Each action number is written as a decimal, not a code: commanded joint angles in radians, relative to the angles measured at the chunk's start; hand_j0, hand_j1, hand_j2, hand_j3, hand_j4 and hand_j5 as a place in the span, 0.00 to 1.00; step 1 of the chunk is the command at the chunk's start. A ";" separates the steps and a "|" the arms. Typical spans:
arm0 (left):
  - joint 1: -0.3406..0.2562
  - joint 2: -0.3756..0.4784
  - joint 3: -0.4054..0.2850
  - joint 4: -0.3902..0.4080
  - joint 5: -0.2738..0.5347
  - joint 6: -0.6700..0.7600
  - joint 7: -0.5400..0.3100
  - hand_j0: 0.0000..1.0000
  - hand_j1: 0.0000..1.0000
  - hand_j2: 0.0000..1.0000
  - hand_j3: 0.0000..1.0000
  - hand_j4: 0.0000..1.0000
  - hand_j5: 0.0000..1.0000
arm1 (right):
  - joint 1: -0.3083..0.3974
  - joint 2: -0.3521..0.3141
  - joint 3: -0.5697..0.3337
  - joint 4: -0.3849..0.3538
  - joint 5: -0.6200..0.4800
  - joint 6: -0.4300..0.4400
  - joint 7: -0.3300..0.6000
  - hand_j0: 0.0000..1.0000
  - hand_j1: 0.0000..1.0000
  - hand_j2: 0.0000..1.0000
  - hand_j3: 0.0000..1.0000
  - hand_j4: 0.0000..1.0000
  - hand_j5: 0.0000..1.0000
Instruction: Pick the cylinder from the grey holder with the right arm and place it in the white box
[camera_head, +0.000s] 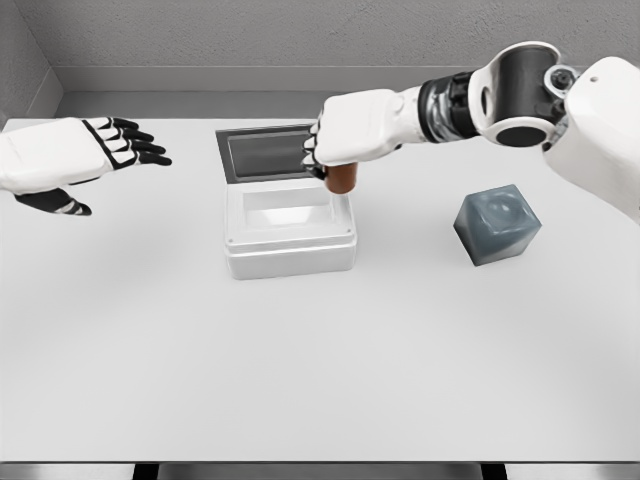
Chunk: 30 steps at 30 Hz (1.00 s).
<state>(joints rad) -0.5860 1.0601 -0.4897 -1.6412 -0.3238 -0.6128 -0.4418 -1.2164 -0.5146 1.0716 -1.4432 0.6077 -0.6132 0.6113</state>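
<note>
Cylinder (342, 178) gripped in the right hand (352, 130), upright, hanging over the white box's (290, 250) right rim, not its middle! It needs a nudge leftward before release. Grey holder (497, 225) sits apart, vacated. Left hand (70, 155) hovers, fingers spread. Fingers hide the cylinder's top.

It was a bare simulated test bench: a plain white table (320, 380) spread beneath the right hand (350, 130), with blank grey walls (300, 35) behind it.
</note>
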 joint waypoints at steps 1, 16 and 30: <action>-0.006 0.000 0.000 0.004 0.002 0.002 0.000 1.00 1.00 1.00 1.00 1.00 1.00 | 0.000 0.014 -0.001 0.001 -0.002 0.002 0.000 0.39 0.39 0.39 0.39 0.39 0.39; -0.038 -0.008 -0.003 0.007 -0.001 0.002 0.000 1.00 1.00 1.00 1.00 1.00 1.00 | 0.000 0.042 -0.007 0.003 0.049 0.002 0.000 0.97 0.97 0.97 0.97 0.97 0.97; -0.293 -0.290 -0.130 0.336 -0.130 0.002 -0.051 1.00 1.00 1.00 1.00 1.00 1.00 | 0.090 -0.367 -0.212 -0.325 -0.193 0.002 0.000 0.99 0.99 0.99 0.99 0.99 0.99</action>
<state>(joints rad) -0.8790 0.8393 -0.6006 -1.3887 -0.4100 -0.6114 -0.4852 -1.1137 -0.7731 0.9242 -1.7192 0.5094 -0.6137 0.6114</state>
